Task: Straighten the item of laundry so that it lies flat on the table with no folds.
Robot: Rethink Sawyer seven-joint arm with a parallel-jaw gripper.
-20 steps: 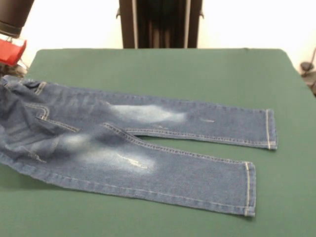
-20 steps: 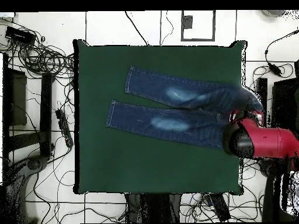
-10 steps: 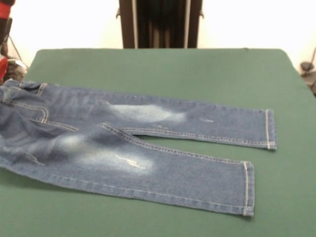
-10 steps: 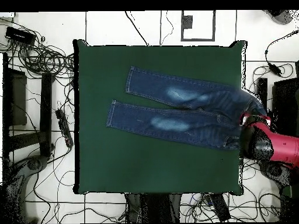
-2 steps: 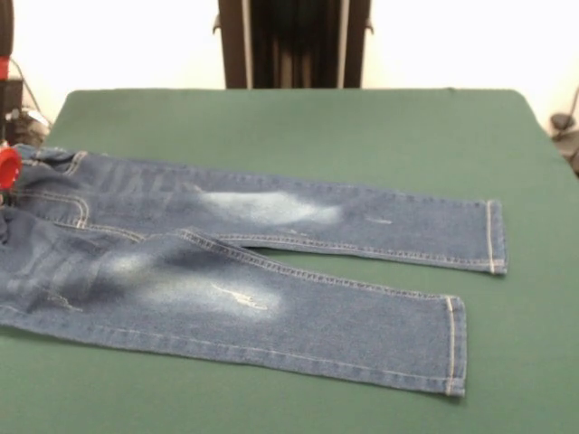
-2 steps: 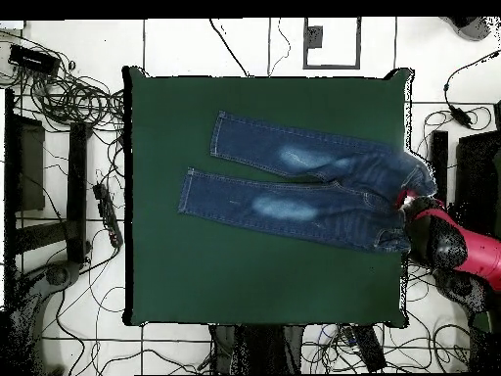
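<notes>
Gripper visible at the jeans' waistband, its grip impossible to judge; jeans lie spread on the green table, waist overhanging the edge beside the arm

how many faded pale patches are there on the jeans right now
2 show on the jeans: one patch on the far leg's thigh, another on the near leg's thigh. The waistband end runs out of view, so more may be hidden.

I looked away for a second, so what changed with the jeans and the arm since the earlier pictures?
The arm moved down at the table's side edge. The waist end of the jeans, bunched and lifted before, settled flatter. Both legs and hems stayed where they were.
</notes>
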